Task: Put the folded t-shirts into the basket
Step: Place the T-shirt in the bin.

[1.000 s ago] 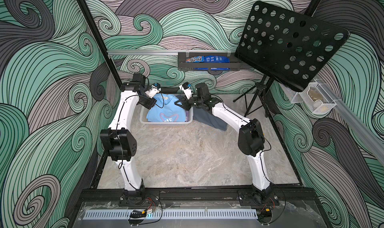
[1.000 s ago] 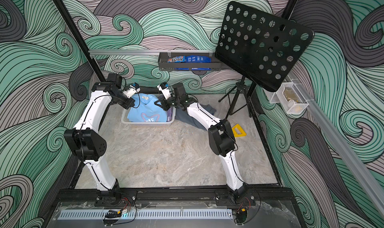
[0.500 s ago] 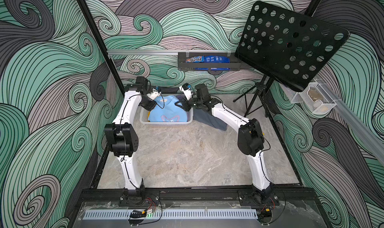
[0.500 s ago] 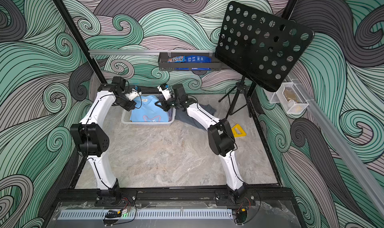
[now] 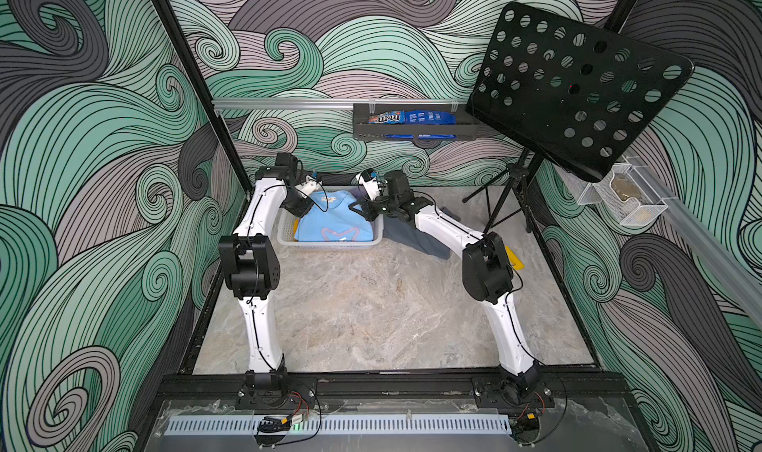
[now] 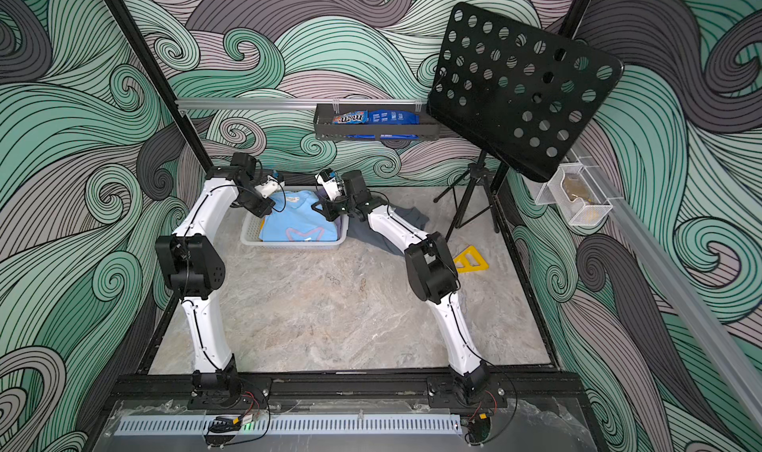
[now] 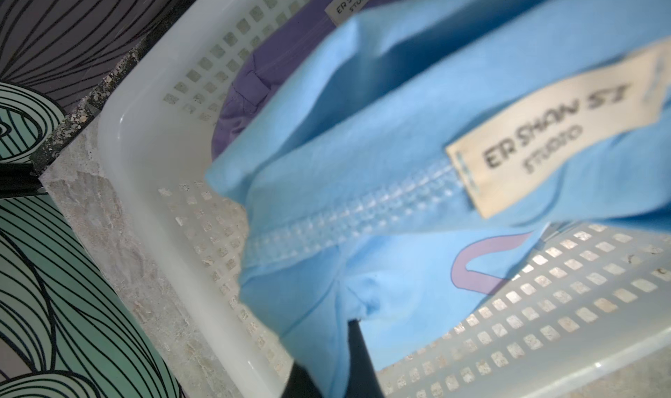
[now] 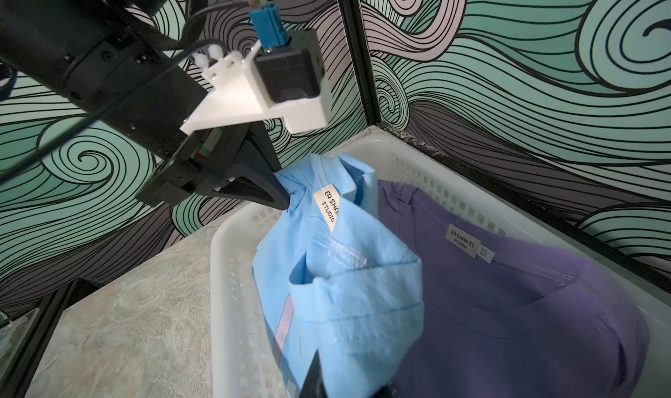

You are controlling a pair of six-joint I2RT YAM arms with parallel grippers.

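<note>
The white basket (image 5: 330,241) (image 6: 288,244) stands at the back left of the table. A light blue t-shirt (image 5: 334,223) (image 6: 297,223) (image 8: 345,287) hangs low inside it, stretched between both grippers. My left gripper (image 7: 334,374) (image 8: 285,202) is shut on the collar end near the label. My right gripper (image 8: 348,381) (image 5: 358,206) is shut on a fold of the opposite edge. Under it lies a lilac t-shirt (image 8: 508,305) (image 7: 254,69). A yellow sliver (image 5: 296,225) shows at the basket's left wall. The dark grey t-shirt (image 5: 420,239) (image 6: 379,235) lies on the table right of the basket, partly under the right arm.
A black shelf (image 5: 412,124) with snack packets hangs on the back wall. A perforated music stand (image 5: 577,87) on a tripod (image 5: 503,198) fills the back right. A wire-mesh holder (image 5: 622,194) sits on the right rail. A yellow triangle ruler (image 6: 470,260) lies by the right elbow.
Both grippers have come down and back with the light blue t-shirt, which now sits lower and flatter in the basket. The left elbow has swung slightly inward.
</note>
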